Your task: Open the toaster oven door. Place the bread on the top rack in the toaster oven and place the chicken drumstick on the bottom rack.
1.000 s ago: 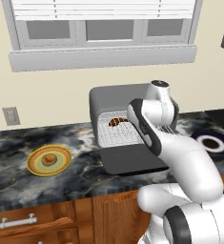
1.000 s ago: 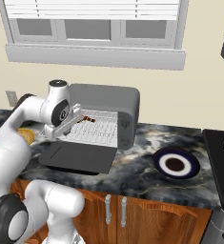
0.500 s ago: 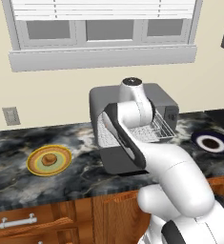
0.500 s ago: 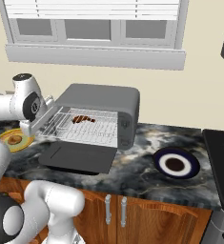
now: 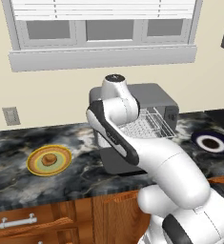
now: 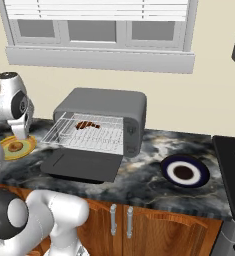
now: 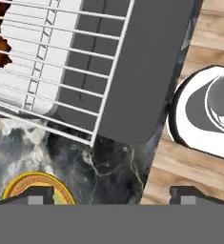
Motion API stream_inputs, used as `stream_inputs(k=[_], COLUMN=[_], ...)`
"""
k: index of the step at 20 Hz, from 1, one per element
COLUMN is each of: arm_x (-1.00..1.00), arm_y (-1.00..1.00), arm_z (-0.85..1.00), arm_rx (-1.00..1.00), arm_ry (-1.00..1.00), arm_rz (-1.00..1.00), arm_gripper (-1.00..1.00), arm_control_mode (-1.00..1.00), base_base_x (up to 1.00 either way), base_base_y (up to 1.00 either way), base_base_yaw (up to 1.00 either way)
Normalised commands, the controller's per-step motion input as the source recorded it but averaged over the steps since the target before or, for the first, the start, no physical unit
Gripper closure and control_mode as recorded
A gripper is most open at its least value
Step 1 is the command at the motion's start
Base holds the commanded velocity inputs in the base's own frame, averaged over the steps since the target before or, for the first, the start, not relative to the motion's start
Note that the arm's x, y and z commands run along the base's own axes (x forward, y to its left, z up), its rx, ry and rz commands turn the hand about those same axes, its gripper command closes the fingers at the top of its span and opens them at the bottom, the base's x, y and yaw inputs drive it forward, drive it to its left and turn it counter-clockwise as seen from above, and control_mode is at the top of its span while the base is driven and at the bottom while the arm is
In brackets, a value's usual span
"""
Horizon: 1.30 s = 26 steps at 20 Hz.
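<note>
Rack was released, empty; you needed to centre over bread (image 5: pixel 49 159) before descending

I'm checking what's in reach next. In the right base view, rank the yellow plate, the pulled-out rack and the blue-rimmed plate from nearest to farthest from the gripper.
1. Yellow plate, just below the gripper, at left.
2. Pulled-out rack, centre, over the open door.
3. Blue-rimmed plate, far right.
</note>
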Motion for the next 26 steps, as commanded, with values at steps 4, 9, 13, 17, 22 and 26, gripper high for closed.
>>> stream_inputs(k=[4,9,13,17,22,26], arm_x=[0.00,0.00,0.00,0.06,0.19,0.26], arm_y=[0.49,0.44,0.41,0.44,0.43,0.41], arm_z=[0.00,0.00,0.00,0.00,-0.12,-0.13], arm_rx=[-0.11,-0.11,-0.12,-0.15,-0.11,-0.02], arm_ry=[0.00,0.00,0.00,-0.03,-0.09,-0.07], arm_rz=[0.66,0.67,0.65,0.52,0.34,0.21], arm_gripper=[-1.00,-1.00,-1.00,-1.00,-1.00,-1.00], arm_control_mode=[-1.00,-1.00,-1.00,-1.00,-1.00,-1.00], base_base_x=[0.00,0.00,0.00,0.00,0.00,0.00], base_base_y=[0.00,0.00,0.00,0.00,0.00,0.00], base_base_yaw=[0.00,0.00,0.00,0.00,0.00,0.00])
